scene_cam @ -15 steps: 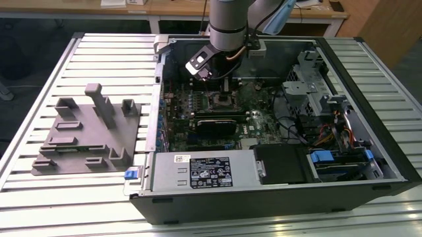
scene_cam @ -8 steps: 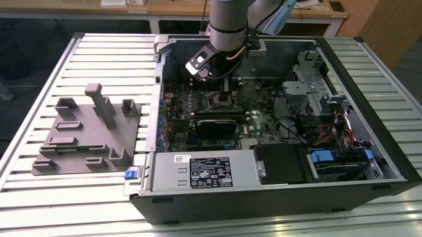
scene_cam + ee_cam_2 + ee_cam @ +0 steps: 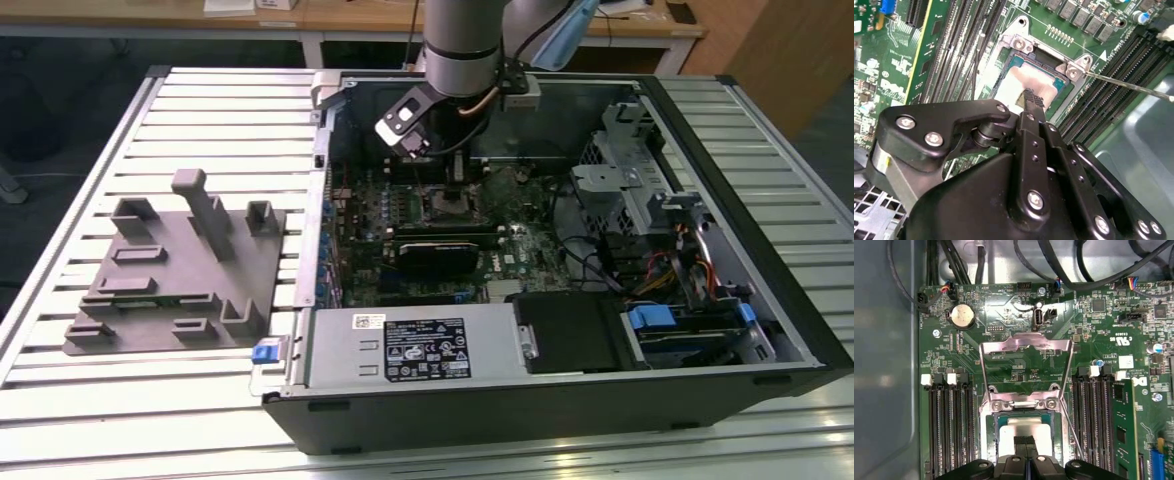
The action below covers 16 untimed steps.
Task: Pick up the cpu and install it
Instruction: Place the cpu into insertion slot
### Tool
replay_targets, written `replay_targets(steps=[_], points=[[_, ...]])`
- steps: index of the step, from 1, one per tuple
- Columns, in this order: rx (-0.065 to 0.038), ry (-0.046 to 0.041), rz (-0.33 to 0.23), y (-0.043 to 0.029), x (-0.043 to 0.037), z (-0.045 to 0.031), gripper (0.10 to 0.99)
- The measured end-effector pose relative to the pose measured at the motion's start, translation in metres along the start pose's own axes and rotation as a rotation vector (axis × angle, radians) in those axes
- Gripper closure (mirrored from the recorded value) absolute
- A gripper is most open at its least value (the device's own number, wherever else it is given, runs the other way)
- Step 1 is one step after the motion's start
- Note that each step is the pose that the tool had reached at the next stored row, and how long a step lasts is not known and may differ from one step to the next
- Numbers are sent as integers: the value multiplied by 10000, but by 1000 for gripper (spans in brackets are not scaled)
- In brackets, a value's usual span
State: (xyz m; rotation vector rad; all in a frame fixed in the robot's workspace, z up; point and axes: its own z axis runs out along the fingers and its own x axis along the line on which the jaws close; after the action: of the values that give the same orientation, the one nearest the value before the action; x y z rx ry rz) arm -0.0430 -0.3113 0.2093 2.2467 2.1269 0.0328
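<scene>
The flat square cpu (image 3: 1043, 432), with a matte silvery top, lies in the steel-framed socket (image 3: 1021, 403) of the green motherboard (image 3: 1089, 335), upper middle of the exterior view. The black gripper (image 3: 1033, 99) has its ribbed fingers together, tips on the cpu top

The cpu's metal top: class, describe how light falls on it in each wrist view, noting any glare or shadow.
In the second wrist view the cpu glares almost white next to the dark gripper; in the first wrist view it shines a softer silver, evenly lit.
</scene>
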Motion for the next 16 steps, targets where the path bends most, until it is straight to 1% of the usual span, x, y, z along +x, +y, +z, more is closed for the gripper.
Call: replay_targets(steps=[6, 12, 16], points=[[-11, 2, 0, 7, -2, -134, 980], [-56, 2, 1, 15, -6, -317, 980], [-92, 5, 2, 21, -7, -423, 980]])
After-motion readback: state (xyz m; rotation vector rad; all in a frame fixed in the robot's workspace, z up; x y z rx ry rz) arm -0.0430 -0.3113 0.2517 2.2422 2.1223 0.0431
